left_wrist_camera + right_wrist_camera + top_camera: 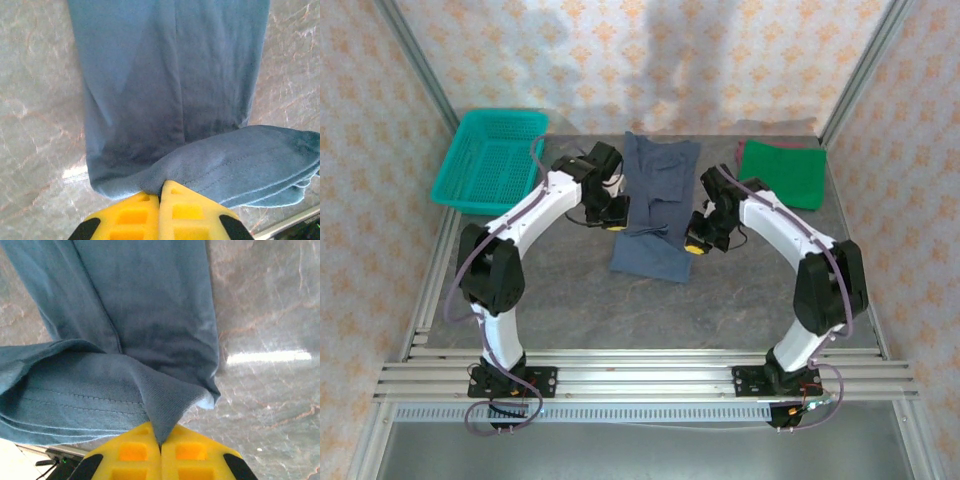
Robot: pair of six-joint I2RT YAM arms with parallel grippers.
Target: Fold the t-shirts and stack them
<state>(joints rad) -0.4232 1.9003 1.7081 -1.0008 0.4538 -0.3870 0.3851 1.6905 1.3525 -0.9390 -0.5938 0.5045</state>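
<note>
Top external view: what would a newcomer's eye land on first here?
The dark slate-blue t-shirt lies lengthwise at the middle of the table, with the left gripper and right gripper each shut on a fold of it from opposite sides. Next comes the bright green t-shirt, lying flat at the far right, and the teal basket at the far left corner.

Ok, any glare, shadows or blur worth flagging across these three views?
Top external: even light, sharp picture, soft shadows on the back wall. Left wrist: a small glare streak on the table beside the blue shirt, whose far end looks a bit soft. Right wrist: a bright glare bar on the table at right, and the shirt's weave is crisp up close.
</note>
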